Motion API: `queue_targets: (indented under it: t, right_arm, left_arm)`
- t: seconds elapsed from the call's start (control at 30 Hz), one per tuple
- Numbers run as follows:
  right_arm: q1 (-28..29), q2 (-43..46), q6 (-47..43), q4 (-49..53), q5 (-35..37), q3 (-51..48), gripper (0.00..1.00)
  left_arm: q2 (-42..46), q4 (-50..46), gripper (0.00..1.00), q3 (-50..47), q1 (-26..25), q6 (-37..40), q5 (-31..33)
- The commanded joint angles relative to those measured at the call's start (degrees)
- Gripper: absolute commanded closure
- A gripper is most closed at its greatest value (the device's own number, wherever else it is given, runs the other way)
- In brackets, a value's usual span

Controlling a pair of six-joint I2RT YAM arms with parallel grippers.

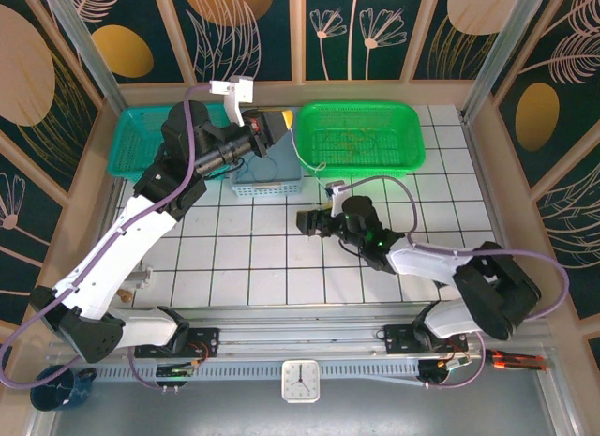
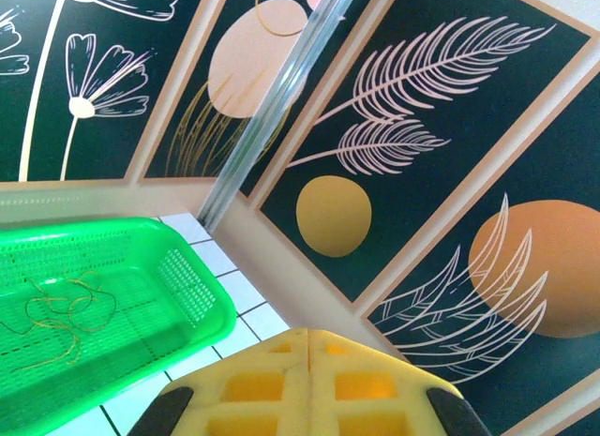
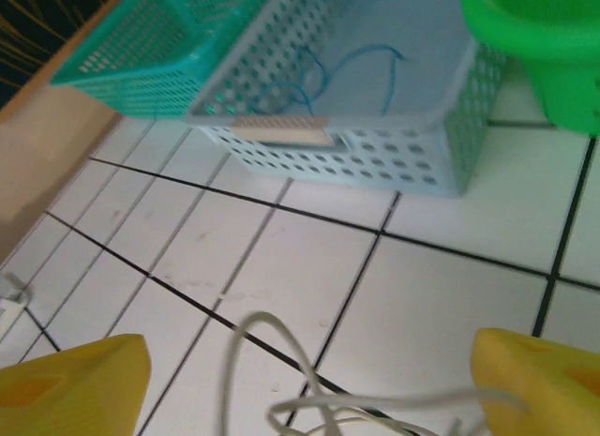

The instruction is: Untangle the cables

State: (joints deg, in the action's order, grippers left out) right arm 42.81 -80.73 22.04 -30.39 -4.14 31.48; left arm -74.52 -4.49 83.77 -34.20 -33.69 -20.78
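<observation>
The whitish cable (image 3: pixel 255 316), probably light and limp, loops above the table (image 3: pixel 422 295) inside the wide-apart right hand (image 3: pixel 307 384), best pinched at that loop; the left hand (image 2: pixel 307 340) is closed.

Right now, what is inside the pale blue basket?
A blue cable lies inside the basket. Its near wall hides part of the floor, so more could lie there unseen.
</observation>
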Motion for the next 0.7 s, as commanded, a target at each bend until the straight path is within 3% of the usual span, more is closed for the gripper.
queue_targets:
  t: [0.0, 0.47, 0.67]
  right_arm:
    - [-1.21, -4.3, 2.05, -5.82, 0.34, -2.7, 0.19]
    - [-1.84, -14.18, 7.18, -14.75, 4.39, -6.58, 0.46]
    - [-1.84, -13.61, 7.96, -15.67, 4.48, -8.01, 0.48]
  left_arm:
    - [0.09, 1.3, 1.0, 2.75, -0.18, -0.17, 0.55]
    - [-7.48, -8.86, 1.0, 24.69, 0.0, 7.52, 5.82]
    - [-11.18, -12.0, 1.0, 32.73, 0.01, 9.42, 5.48]
